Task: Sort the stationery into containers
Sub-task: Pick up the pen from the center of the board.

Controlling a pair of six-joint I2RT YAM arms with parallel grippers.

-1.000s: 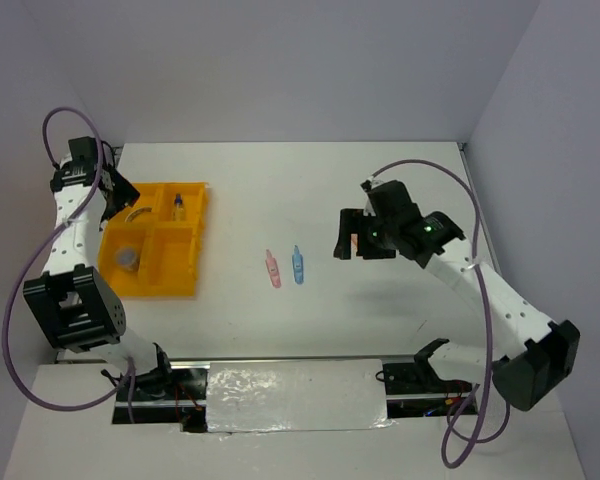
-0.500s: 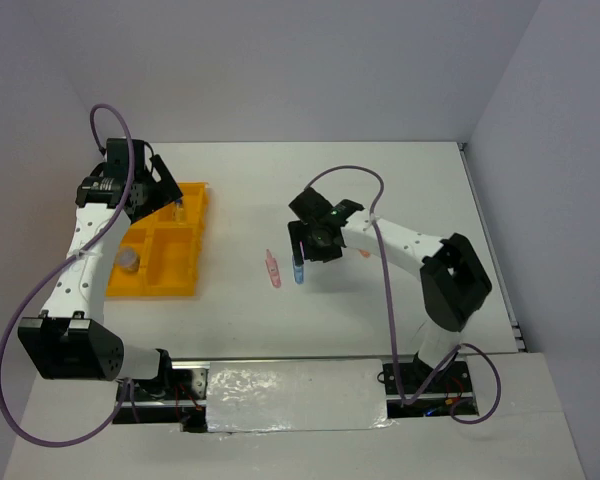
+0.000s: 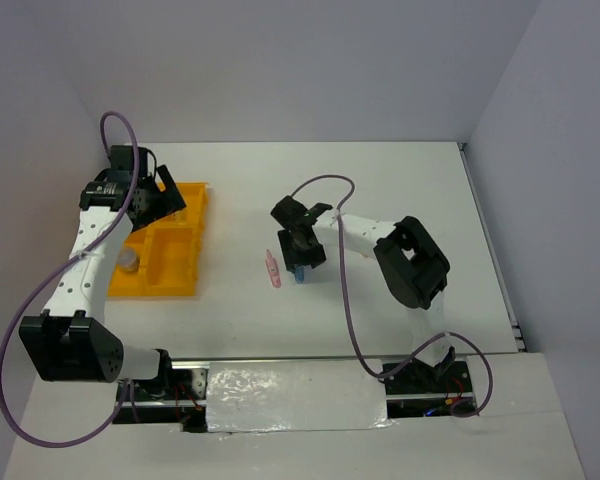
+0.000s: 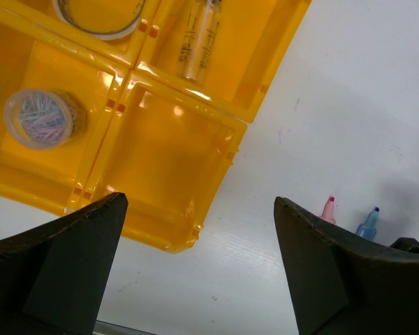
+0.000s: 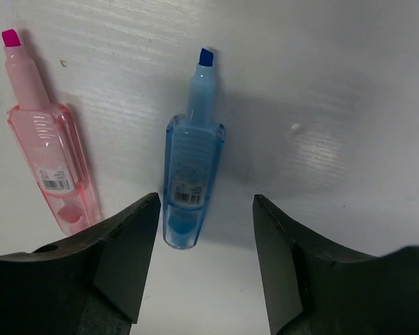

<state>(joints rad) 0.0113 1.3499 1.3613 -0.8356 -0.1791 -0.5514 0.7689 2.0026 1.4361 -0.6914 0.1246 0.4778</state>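
Yellow tray (image 3: 150, 288) sits well off to my left. My right gripper (image 5: 204, 206) is part-open, straddling the blue highlighter (image 5: 190, 167), which lies flat and untouched. Best to centre on the barrel, avoid the pink highlighter (image 5: 52, 160) just beside it, then close squarely.

The tray (image 4: 160, 160) looks glossy plastic, the blue marker (image 5: 188, 167) translucent plastic.

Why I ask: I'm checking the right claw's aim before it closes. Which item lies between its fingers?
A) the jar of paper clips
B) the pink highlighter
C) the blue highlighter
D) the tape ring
C: in the right wrist view the blue highlighter lies between the fingers of the open right claw, untouched by either, while the pink highlighter lies outside them.
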